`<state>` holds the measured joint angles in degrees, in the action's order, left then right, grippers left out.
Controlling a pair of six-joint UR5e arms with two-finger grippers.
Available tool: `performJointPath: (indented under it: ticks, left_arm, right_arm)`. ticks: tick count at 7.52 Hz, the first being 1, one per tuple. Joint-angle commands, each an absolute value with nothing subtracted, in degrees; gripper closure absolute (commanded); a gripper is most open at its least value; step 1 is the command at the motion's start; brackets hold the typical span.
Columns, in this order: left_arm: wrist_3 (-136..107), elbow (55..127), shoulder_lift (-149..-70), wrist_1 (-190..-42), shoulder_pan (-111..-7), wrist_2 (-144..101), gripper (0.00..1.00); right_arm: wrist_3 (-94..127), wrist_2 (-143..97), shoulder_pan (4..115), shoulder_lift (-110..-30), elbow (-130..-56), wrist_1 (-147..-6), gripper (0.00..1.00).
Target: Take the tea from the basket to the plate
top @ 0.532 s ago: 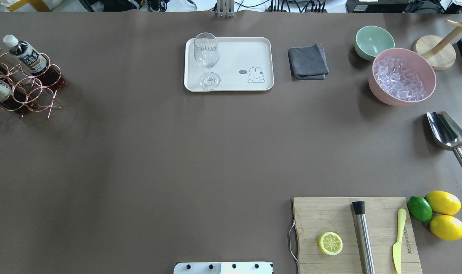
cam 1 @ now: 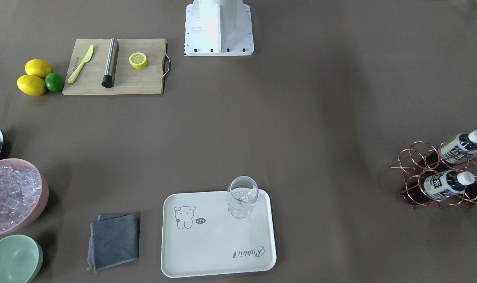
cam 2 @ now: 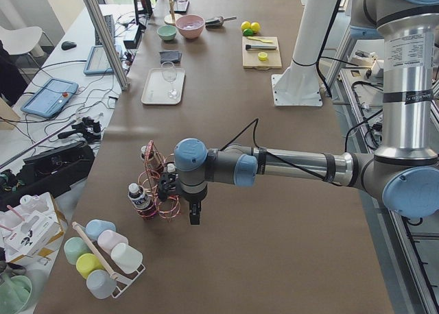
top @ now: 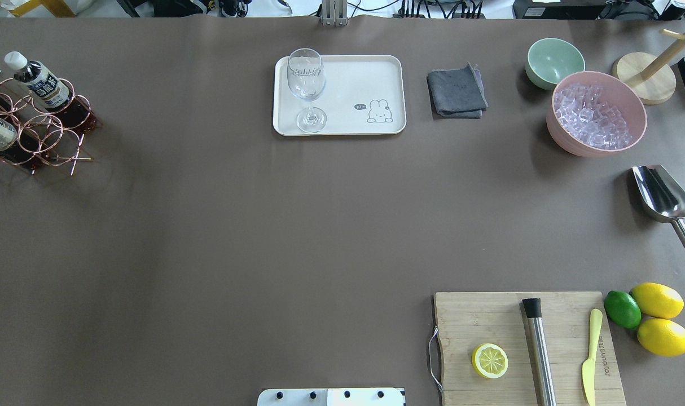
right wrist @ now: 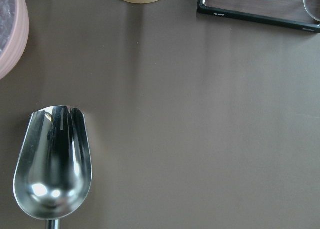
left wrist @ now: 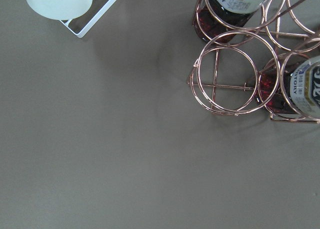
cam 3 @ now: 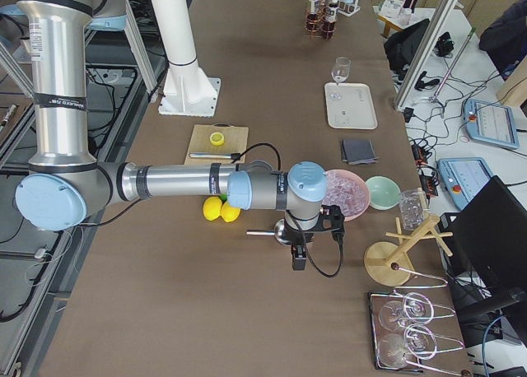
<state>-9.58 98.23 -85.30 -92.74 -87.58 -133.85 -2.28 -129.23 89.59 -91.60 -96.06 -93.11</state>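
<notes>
One tea bottle point(top: 39, 80) is lying tilted in an upper ring of the copper wire basket point(top: 60, 149), white cap uppermost. A second tea bottle point(cam 1: 443, 184) is resting in a ring below it, and a third is showing only as a sliver at the front-facing view's edge. The basket is sitting at the end of the tabletop point(top: 207, 225) on the robot's left, well apart from the cream plate point(top: 365, 79). The plate is lying at the far middle with a stemmed wine glass point(top: 307, 84) standing upright near one corner. The left hand point(cam 2: 194, 216) is hanging fingers-down just beside the basket. Only the side view is showing it, so I cannot tell whether its fingers are apart or together. The right hand point(cam 3: 298, 260) is hovering near a steel scoop point(right wrist: 52, 164) and a pink bowl of ice point(top: 558, 135), and I cannot tell how its fingers are standing either.
</notes>
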Motion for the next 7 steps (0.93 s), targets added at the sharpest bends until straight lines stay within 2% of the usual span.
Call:
performJointPath:
  ticks: [1,7]
  left_arm:
    - [-9.58,98.43,-85.34,-92.81,-87.54,-133.77,0.02]
    - [-9.67,98.09,-85.52,-92.72,-87.54,-133.68,0.02]
  right_arm:
    - [-2.02,-133.31,89.56,-91.32,-95.89,-96.41,0.0]
    - [-2.11,-133.51,89.65,-91.58,-95.8,-96.86,0.0]
